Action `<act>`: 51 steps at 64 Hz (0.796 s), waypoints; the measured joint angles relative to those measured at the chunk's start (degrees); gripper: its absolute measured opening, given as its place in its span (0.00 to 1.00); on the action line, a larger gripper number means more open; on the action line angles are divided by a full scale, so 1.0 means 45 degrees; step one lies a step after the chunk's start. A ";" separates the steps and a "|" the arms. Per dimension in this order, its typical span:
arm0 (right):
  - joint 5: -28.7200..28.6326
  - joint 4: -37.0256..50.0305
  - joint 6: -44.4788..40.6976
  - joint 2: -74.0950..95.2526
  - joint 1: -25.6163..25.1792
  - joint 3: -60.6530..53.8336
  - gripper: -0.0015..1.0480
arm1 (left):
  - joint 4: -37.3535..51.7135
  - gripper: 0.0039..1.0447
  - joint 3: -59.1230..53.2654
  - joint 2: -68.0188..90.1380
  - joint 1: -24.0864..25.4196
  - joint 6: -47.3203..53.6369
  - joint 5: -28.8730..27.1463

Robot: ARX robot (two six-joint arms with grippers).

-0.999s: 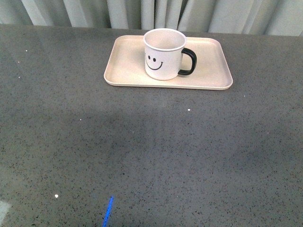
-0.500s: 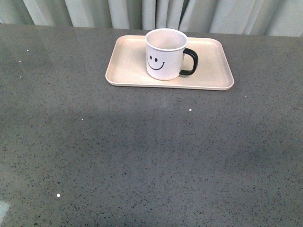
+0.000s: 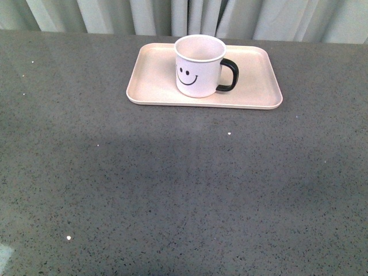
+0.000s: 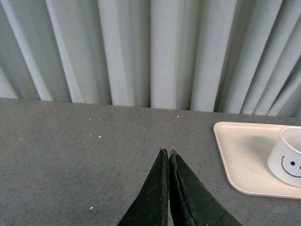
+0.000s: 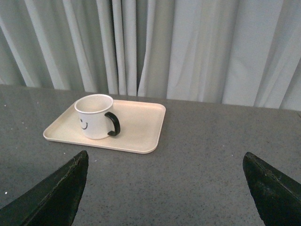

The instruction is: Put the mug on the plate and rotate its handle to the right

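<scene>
The white mug (image 3: 199,66) with its smiley face stands upright on the pale pink plate (image 3: 155,80) at the far middle of the table. Its black handle (image 3: 228,75) points to the right in the front view. Neither arm shows in the front view. In the left wrist view my left gripper (image 4: 168,151) is shut with nothing in it, apart from the plate (image 4: 240,155) and the mug (image 4: 288,162) at the frame's edge. My right gripper (image 5: 164,160) is open and empty, well back from the mug (image 5: 95,117), its handle (image 5: 114,124) and the plate (image 5: 138,125).
Grey speckled tabletop (image 3: 184,190) spreads from the plate to the near edge. Pale curtains (image 3: 184,14) hang right behind the table's far edge, close behind the plate.
A blue streak at the bottom of the front view two seconds ago is gone. The mug and plate have kept their place.
</scene>
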 joint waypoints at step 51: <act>0.0000 0.0000 0.0000 0.0000 0.0000 0.0000 0.91 | -0.4051 0.01 -0.2482 -0.6547 0.0160 0.0015 0.0034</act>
